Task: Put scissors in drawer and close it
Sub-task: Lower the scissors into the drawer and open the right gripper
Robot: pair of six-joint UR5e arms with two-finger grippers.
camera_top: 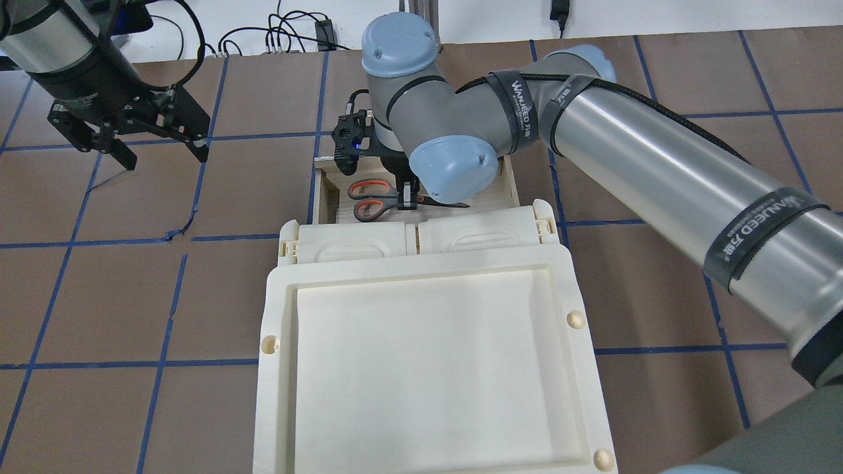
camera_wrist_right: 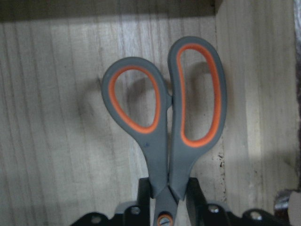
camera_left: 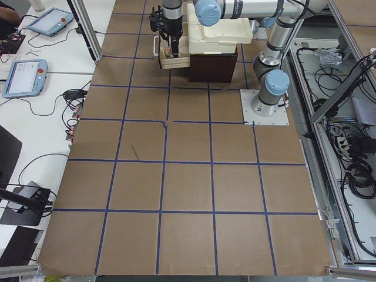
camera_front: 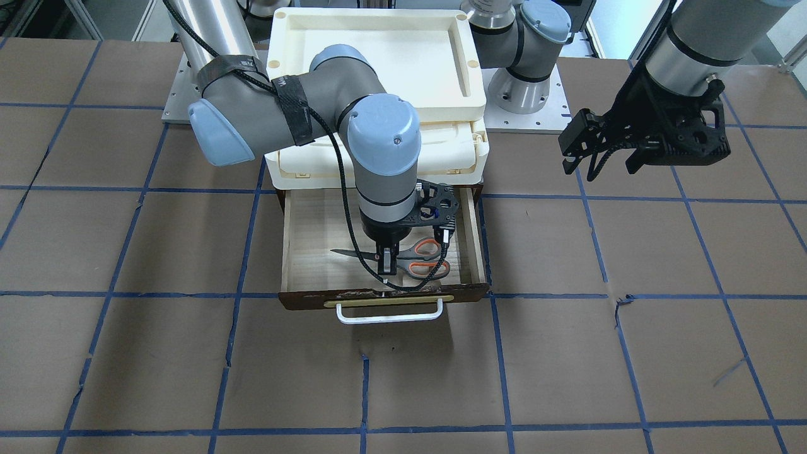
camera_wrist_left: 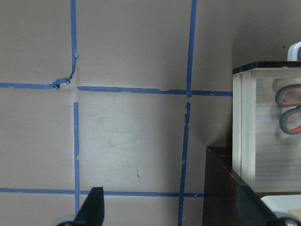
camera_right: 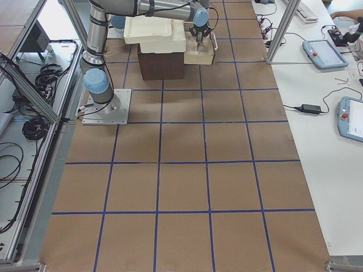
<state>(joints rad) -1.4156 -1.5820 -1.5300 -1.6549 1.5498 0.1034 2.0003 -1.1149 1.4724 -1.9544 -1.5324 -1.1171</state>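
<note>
The scissors (camera_front: 423,250), with grey handles and orange-lined loops, lie low inside the open drawer (camera_front: 315,233), blades pointing away from the handles. My right gripper (camera_front: 386,263) reaches straight down into the drawer and is shut on the scissors near their pivot. The right wrist view shows the scissors (camera_wrist_right: 160,141) between the fingers (camera_wrist_right: 143,188) over the pale wood floor. The overhead view shows the scissors (camera_top: 369,191), the drawer (camera_top: 500,191) and the right gripper (camera_top: 408,195). My left gripper (camera_top: 164,157) hovers open and empty over the table, off to the drawer's side. It also shows in the front view (camera_front: 580,165).
The drawer's dark front carries a white bar handle (camera_front: 388,315). A cream plastic tray (camera_top: 421,368) sits on top of cream lidded compartments (camera_top: 415,240) above the drawer. The left wrist view shows the drawer's side (camera_wrist_left: 247,127) and brown table with blue tape lines.
</note>
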